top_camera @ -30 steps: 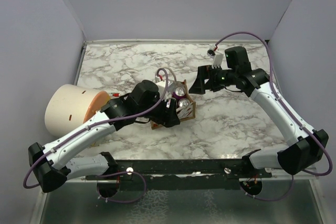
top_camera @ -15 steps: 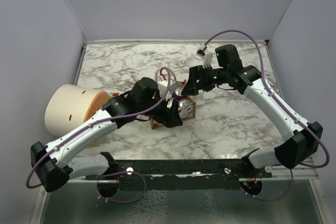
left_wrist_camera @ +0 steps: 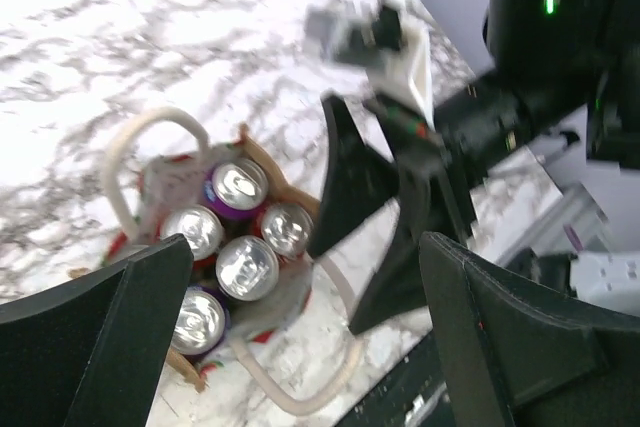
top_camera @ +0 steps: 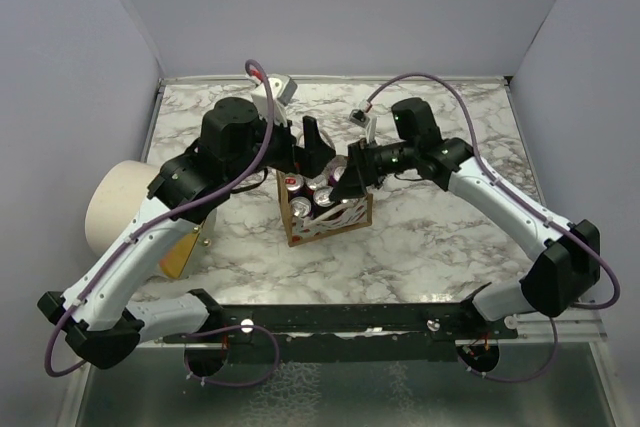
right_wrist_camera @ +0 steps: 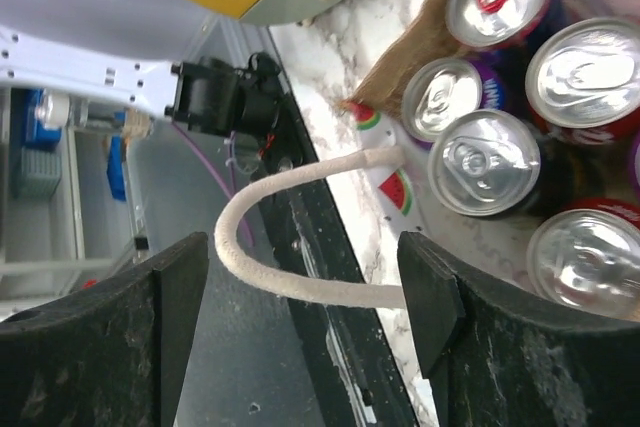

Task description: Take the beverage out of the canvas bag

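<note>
Hovering the left gripper (left_wrist_camera: 300,247), jaws wide apart and gripping nothing, above the canvas bag (top_camera: 330,222) on the marble table (top_camera: 440,237). Spreading the right gripper (right_wrist_camera: 300,257) at either side of 1 white loop handle (right_wrist_camera: 250,217), unclamped. Seeing beverage cans (left_wrist_camera: 247,265) upright inside the bag.

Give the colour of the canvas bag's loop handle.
Off-white; the loop handle shows best in the right wrist view.

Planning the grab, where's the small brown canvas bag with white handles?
Top view: the canvas bag stands at centre, beneath the left gripper and right gripper, right of the cream cylinder.
</note>
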Robot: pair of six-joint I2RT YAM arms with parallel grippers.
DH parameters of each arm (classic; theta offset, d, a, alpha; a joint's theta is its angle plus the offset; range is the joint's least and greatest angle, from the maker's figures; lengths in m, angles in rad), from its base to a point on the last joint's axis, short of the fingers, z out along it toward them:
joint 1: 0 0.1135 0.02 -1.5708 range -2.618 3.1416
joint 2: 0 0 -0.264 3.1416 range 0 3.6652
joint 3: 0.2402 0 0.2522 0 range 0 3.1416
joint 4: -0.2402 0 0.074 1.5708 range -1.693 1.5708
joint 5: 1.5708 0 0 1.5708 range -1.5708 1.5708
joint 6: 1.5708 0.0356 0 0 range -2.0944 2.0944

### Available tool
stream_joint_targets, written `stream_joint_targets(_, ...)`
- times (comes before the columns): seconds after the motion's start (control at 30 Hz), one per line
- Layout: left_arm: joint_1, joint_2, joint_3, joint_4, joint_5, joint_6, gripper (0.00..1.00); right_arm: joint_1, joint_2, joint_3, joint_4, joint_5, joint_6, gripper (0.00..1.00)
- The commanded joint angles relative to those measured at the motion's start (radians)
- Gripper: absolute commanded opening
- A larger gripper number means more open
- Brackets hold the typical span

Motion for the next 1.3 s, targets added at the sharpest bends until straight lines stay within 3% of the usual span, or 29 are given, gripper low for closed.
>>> stream_joint_targets(0.0, 0.011, 0.043, 0.063, -0.02, -0.234, 0.008, 0.99, 0.065, -0.017, -0.065, 0.007, -0.072, -0.095, 0.73)
stream_joint_targets(0.2, 0.051, 0.104, 0.074, -0.038, -0.354, -0.006, 0.98, 0.134, -0.104, -0.273, 0.084, -0.007, -0.093, 0.66)
stream_joint_targets(0.5, 0.119, 0.09, -0.015, -0.017, -0.309, -0.117, 0.96, 0.149, -0.137, -0.526, 0.187, 0.308, -0.176, 0.58)
stream_joint_targets(0.8, 0.142, 0.096, -0.074, -0.012, -0.275, -0.248, 0.95, 0.149, -0.029, -0.456, 0.189, 0.413, -0.149, 0.62)
stream_joint_targets(0.97, 0.142, 0.067, -0.167, 0.073, -0.281, -0.349, 0.95, 0.148, -0.121, -0.39, 0.084, 0.438, -0.153, 0.63)
stream_joint_targets(1.1, 0.147, 0.089, -0.125, 0.062, -0.294, -0.321, 0.94, 0.148, -0.217, -0.339, 0.012, 0.469, -0.148, 0.65)
stream_joint_targets(1.27, 0.158, 0.12, -0.04, 0.047, -0.33, -0.267, 0.95, 0.149, -0.219, -0.204, -0.089, 0.504, -0.154, 0.68)
